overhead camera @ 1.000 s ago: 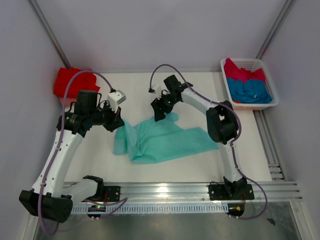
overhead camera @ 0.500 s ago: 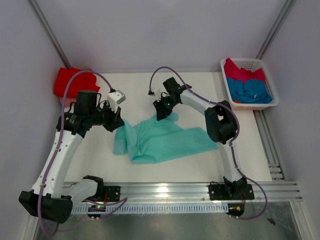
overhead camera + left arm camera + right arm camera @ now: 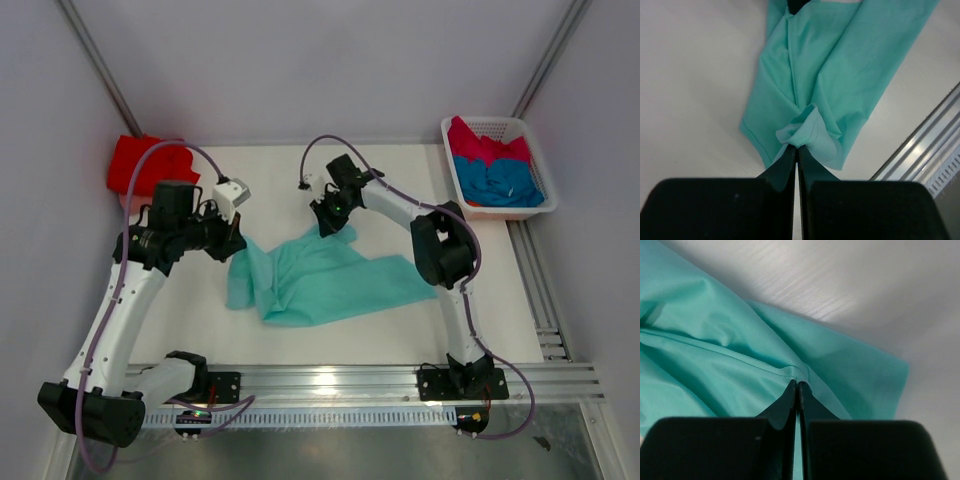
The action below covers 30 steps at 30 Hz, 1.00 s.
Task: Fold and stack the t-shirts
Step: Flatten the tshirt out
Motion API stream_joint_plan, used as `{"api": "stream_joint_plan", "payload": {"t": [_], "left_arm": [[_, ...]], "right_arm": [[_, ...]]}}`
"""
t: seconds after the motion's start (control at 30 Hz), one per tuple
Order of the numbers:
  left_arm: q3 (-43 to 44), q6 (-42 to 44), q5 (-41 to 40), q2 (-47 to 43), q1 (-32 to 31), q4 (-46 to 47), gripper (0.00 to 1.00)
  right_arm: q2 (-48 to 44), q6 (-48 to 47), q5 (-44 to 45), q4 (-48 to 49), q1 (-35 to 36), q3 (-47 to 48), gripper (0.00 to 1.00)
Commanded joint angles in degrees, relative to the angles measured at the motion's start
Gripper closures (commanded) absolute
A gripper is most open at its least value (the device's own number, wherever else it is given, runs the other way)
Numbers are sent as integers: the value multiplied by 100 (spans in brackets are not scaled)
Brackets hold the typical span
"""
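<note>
While the left claw sits pinched fully shut on a small bunched fold of the mint-teal t-shirt, a bright red t-shirt lies crumpled well apart from it, to its left and on its far side, at the back corner of the counter. From the left claw the teal cloth runs away to the right and toward the near edge. Its wrist view shows the fabric fanning out from the pinch in long creases, with a paler layer puckered right at the tips. The right claw is likewise closed tight, its tips meeting on a thin ridge of the same shirt at the garment's far edge. The stretch of cloth between the two claws is therefore the shirt's far side. The bulk lies on the near side of both, its long axis running roughly left to right and trailing past the right claw, to its right and nearer. Judged from this, the coming move turns on drawing the claws apart along that axis to spread the shirt flat, each arm holding the end nearer to it. The shirt looks soft, thin and rumpled, not yet folded. Well apart to the right of the right claw, a white basket holds a crimson-pink t-shirt and a blue t-shirt.
</note>
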Motion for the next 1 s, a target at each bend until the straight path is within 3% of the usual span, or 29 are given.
{"api": "stream_joint_plan", "payload": {"t": [0.0, 0.2, 0.5, 0.7, 0.87, 0.97], "left_arm": [[51, -309, -745, -111, 14, 603, 100], [648, -749, -3759, 388, 14, 1675, 100], [1510, -907, -5983, 1180, 14, 2719, 100], [1632, -302, -6249, 1330, 14, 3750, 100], [1598, 112, -5856, 1365, 14, 4565, 100], [1984, -36, -5688, 1514, 14, 4348, 100]], "right_arm": [[-904, 49, 900, 494, 6, 30, 97], [-1714, 23, 2596, 872, -11, 520, 97], [-2901, -425, 4417, 1716, -46, 303, 97], [-3490, -811, 5383, 2199, -108, 135, 97], [-3798, -1040, 5911, 2577, -169, 21, 97], [-3982, -1058, 6043, 2622, -169, -23, 97]]}}
